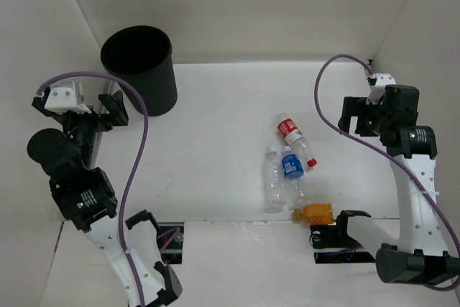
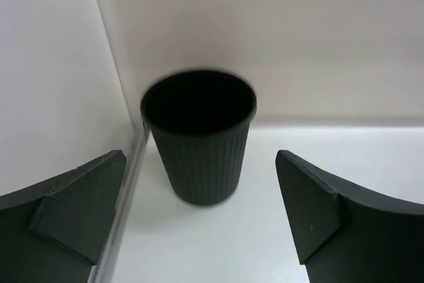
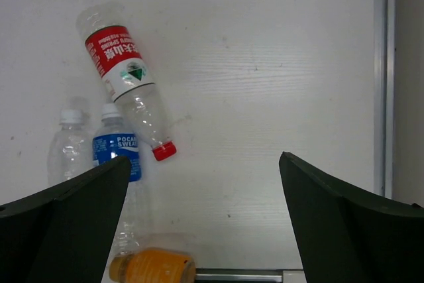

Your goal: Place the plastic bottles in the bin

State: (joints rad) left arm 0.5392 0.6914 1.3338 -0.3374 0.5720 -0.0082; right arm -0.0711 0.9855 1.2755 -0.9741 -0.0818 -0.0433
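Note:
The black bin (image 1: 141, 68) stands upright at the far left; it also shows in the left wrist view (image 2: 199, 134). Several bottles lie on the table right of centre: a red-labelled one (image 1: 295, 139), a blue-labelled one (image 1: 292, 169), a plain clear one (image 1: 273, 180) and a stubby orange one (image 1: 313, 213). The right wrist view shows the red-labelled bottle (image 3: 124, 77), the blue-labelled bottle (image 3: 118, 157), the plain bottle (image 3: 65, 157) and the orange bottle (image 3: 152, 266). My left gripper (image 1: 111, 111) is open and empty, just left of the bin. My right gripper (image 1: 353, 116) is open and empty, held above the table right of the bottles.
White walls enclose the table on the left, back and right. The arm bases (image 1: 165, 242) sit at the near edge, with a metal rail (image 3: 382, 77) along the table's right side. Purple cables (image 1: 136, 156) loop from both arms.

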